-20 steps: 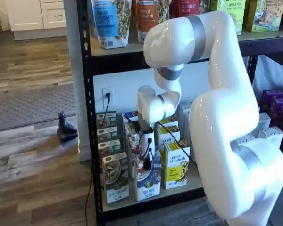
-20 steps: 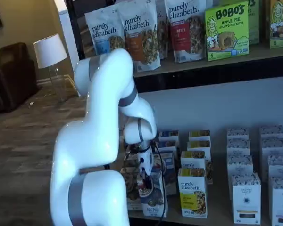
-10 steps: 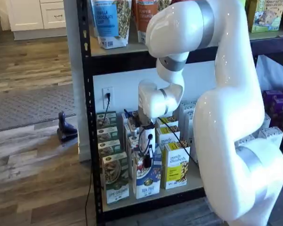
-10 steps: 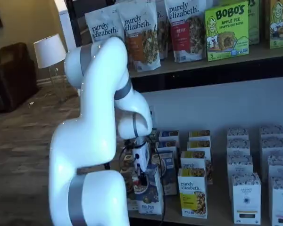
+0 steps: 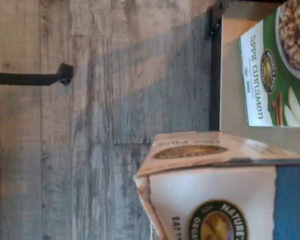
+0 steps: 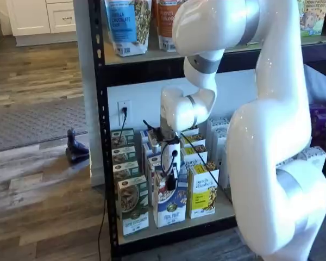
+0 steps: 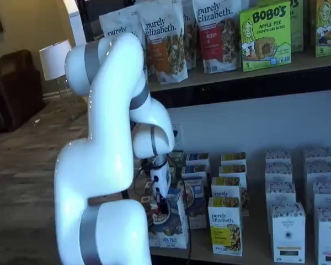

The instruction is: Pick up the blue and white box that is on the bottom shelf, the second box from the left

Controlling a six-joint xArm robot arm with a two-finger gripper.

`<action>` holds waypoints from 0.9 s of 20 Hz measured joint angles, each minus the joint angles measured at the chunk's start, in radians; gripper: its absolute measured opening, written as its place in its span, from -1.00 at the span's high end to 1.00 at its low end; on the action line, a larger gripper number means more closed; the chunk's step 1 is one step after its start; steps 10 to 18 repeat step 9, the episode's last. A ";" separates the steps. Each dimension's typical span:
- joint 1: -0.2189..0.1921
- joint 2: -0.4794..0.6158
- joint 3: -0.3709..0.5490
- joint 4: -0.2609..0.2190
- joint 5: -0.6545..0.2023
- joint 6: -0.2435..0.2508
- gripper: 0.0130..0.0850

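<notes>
Blue and white box (image 6: pixel 170 204) clamped under tool (image 6: pixel 173 182).

My arm (image 6: pixel 261 136) arches down from high up, elbow bent, wrist (image 6: pixel 182 109) pointing downward. The end effector (image 6: pixel 172 182) hangs vertical below it, its black fingers (image 7: pixel 162 205) clamped tight on the box.

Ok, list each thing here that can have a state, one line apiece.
hand: shut on the blue and white box.
blue and white box: held, tilted, at the bottom shelf's front edge.
green and white carton: upright on the bottom shelf.
yellow and white carton: upright, untouched.
</notes>
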 joint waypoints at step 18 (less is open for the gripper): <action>0.023 -0.130 0.119 -0.010 -0.007 0.032 0.22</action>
